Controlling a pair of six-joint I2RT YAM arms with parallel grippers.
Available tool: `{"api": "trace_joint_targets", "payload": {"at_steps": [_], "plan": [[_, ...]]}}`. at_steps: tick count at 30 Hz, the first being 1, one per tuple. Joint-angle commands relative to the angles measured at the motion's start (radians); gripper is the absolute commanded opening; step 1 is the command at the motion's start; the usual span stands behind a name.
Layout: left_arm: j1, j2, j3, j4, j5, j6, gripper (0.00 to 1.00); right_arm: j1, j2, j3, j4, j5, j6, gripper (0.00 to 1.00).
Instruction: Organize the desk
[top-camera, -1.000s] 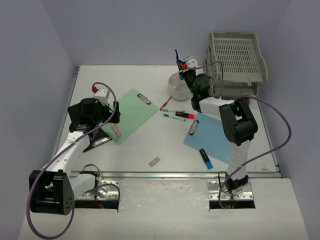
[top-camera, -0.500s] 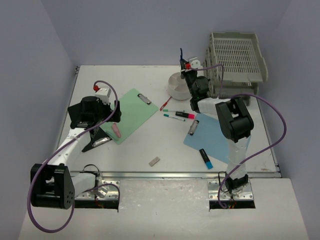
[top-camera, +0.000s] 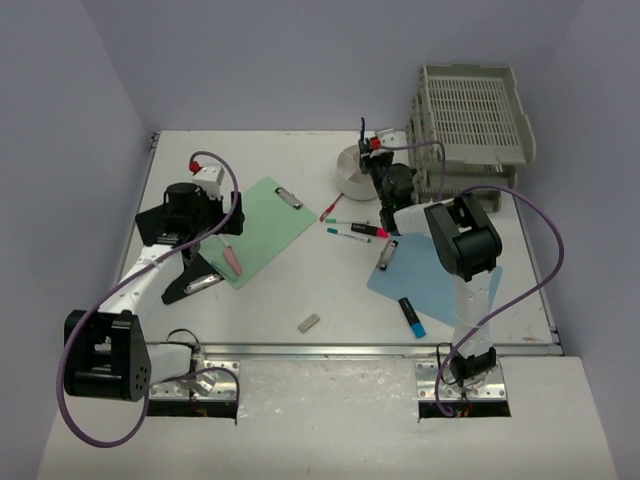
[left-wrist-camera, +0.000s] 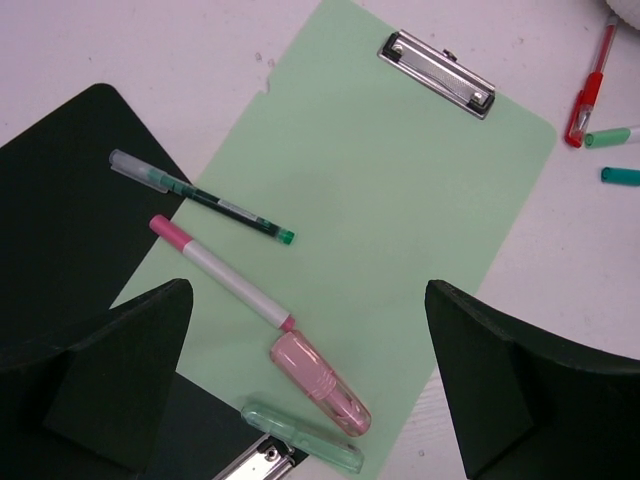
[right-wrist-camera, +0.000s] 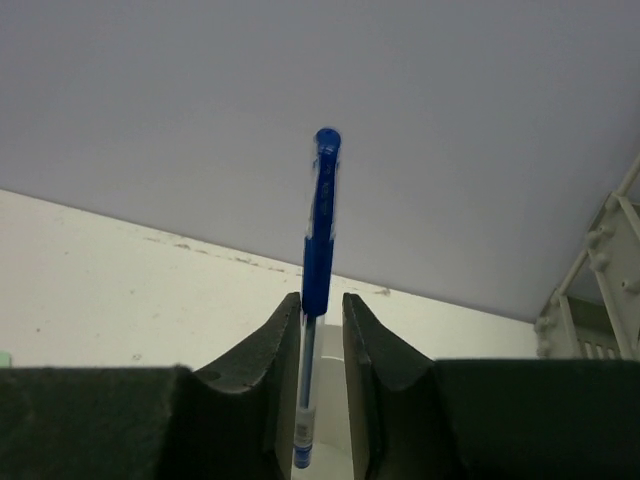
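- Plastic, smooth and thin, the blue pen is judged light and stiff but apt to slip or swivel. A pinch across the barrel just under the cap suits it best (a hold near either end would let it tip).
- It stands upright between the fingers of the right gripper. Its cap rises above the fingertips and its clear barrel runs down past them toward the white cup directly below.
- The jaws stand close together, yet a sliver of gap shows on one side of the pen, so it cannot be told whether they pinch it or merely flank it.
- The right arm reaches far forward, its wrist level so the fingers point at the back wall. The grey trays sit just off to the gripper's right.
- The desk is rigid, flat and fixed, nothing to be gripped. It lies beneath both tools and bears everything.
- The left arm is folded at the elbow with the wrist pitched down. The left gripper is spread wide and empty above the green clipboard.
- Beneath its fingers lie a pink highlighter, a pink-capped pen and a green-tipped pen, all likely light, round and liable to roll.
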Motion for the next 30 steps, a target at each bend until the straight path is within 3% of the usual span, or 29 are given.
{"api": "trace_joint_targets", "payload": {"at_steps": [1, 4, 7, 12, 18, 24, 30], "plan": [[-0.08, 0.04, 0.074, 0.085, -0.099, 0.041, 1.0, -0.002, -0.012, -0.013, 0.066, 0.05, 0.025, 0.31], [-0.148, 0.09, 0.125, 0.088, -0.137, 0.06, 0.98, -0.002, -0.019, -0.021, 0.071, 0.06, 0.027, 0.44], [-0.177, 0.184, 0.22, 0.075, -0.131, 0.039, 0.94, -0.002, -0.034, -0.04, 0.086, 0.057, 0.008, 0.49], [-0.245, 0.348, 0.368, 0.036, -0.119, 0.008, 0.87, -0.002, -0.106, -0.084, 0.09, 0.05, -0.008, 0.5], [-0.374, 0.572, 0.517, 0.098, -0.178, 0.01, 0.83, -0.007, -0.194, -0.182, 0.139, 0.021, -0.102, 0.52], [-0.427, 0.763, 0.711, 0.048, -0.169, -0.014, 0.72, -0.035, -0.298, -0.297, 0.14, -0.039, -0.144, 0.52], [-0.447, 0.877, 0.829, -0.002, -0.164, -0.024, 0.7, -0.056, -0.39, -0.388, 0.121, -0.086, -0.192, 0.52]]}}
